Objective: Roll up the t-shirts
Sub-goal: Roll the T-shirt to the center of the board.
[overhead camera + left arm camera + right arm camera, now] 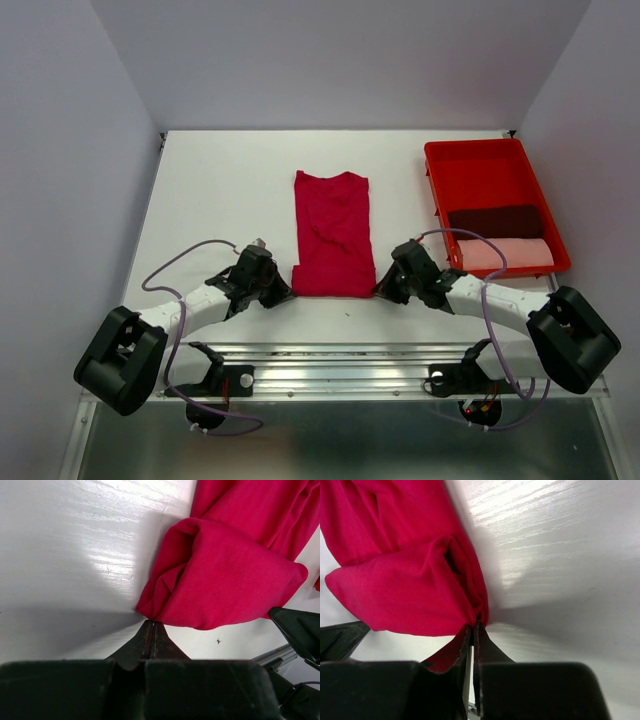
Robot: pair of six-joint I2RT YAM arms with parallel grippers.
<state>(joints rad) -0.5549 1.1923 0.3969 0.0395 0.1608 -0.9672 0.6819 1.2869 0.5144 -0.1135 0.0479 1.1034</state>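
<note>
A crimson-red t-shirt point(332, 232) lies folded into a long strip on the white table, its near end curled over into a first fold. My left gripper point(283, 291) is shut on the near left corner of that fold point(220, 575). My right gripper point(383, 289) is shut on the near right corner point(405, 587). Both pinch the cloth at the fingertips. A rolled dark maroon t-shirt point(495, 220) and a rolled pale pink t-shirt point(502, 253) lie in the red tray.
The glossy red plastic tray point(480, 165) stands at the right back of the table. Grey walls close in the sides and back. A metal rail point(340, 365) with the arm bases runs along the near edge.
</note>
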